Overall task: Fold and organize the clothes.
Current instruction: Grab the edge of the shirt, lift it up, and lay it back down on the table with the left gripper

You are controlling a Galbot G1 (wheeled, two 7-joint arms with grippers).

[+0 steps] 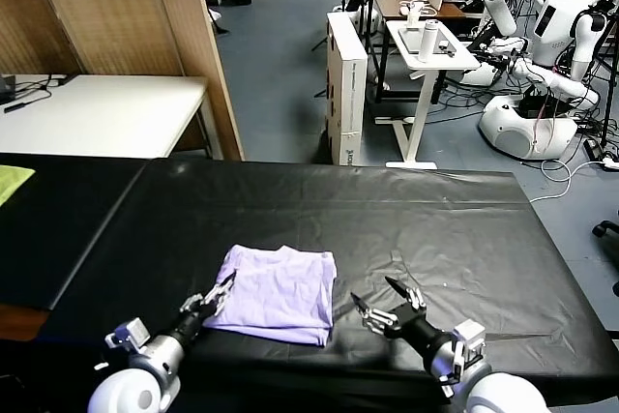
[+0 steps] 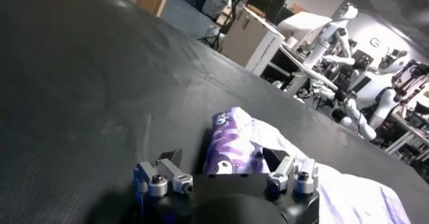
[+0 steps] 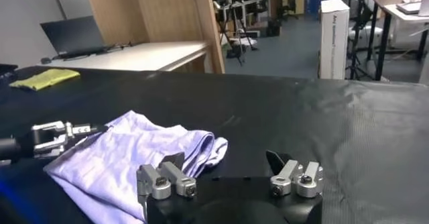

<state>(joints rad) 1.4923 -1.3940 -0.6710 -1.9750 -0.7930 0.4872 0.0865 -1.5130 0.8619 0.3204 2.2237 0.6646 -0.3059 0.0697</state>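
The lavender T-shirt (image 1: pixel 280 292) lies folded in a rough rectangle on the black table (image 1: pixel 435 229), near its front edge. My left gripper (image 1: pixel 215 297) is open at the shirt's left edge. In the left wrist view the purple-and-white printed edge of the shirt (image 2: pixel 231 141) lies between the spread jaws of the left gripper (image 2: pixel 224 159). My right gripper (image 1: pixel 373 292) is open and empty, low over the table just right of the shirt. In the right wrist view the right gripper (image 3: pixel 226 159) points at the shirt's corner (image 3: pixel 134 148), with the left gripper (image 3: pixel 53 135) beyond it.
A yellow-green cloth (image 1: pixel 12 181) lies on the black surface at far left; it also shows in the right wrist view (image 3: pixel 43 78). A white table (image 1: pixel 97 113) and wooden partition stand behind. A white box (image 1: pixel 346 84) and other robots stand beyond the far edge.
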